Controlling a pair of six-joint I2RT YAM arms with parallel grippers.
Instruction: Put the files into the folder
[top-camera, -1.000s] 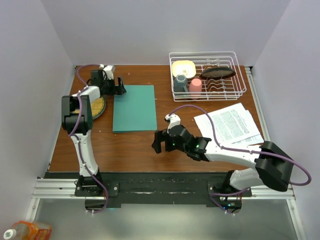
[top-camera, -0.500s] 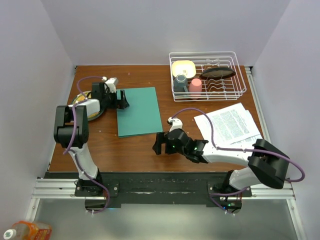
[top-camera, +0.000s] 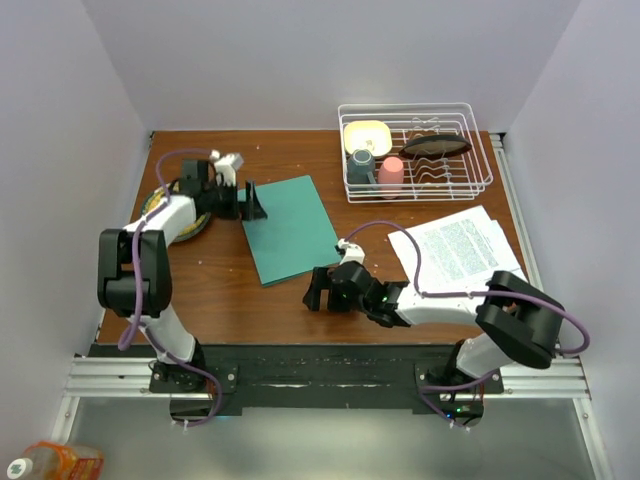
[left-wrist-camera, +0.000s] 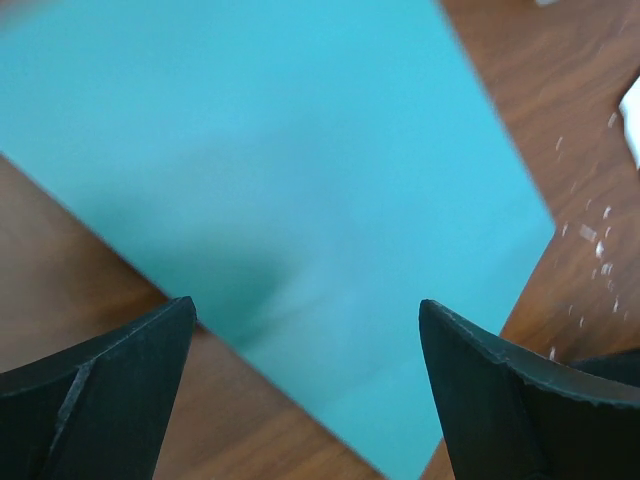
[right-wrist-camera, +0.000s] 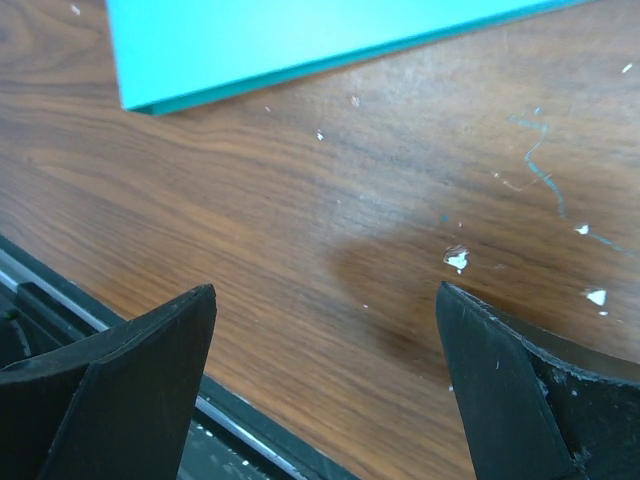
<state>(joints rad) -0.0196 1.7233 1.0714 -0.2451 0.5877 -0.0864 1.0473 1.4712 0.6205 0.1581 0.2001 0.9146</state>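
Top external shows you the left pincer (top-camera: 254, 200) at the far left corner of the folder (top-camera: 292, 228), jaws spread wide. The folder lies closed and flat on the table (top-camera: 220, 290), turned askew. On the left wrist view, both fingers (left-wrist-camera: 110, 390) stand well apart with the teal card under and ahead of them. One long edge of the card runs slantwise between the tips, and you cannot tell whether either tip touches it.

Your right pincer (top-camera: 317, 288) is also spread, low over bare wood, and it holds nothing. On the right wrist view, the folder's near corner sits just ahead of it and to its left. The files (top-camera: 455, 248) lie fanned behind that pincer, beside its arm and well apart from the folder.
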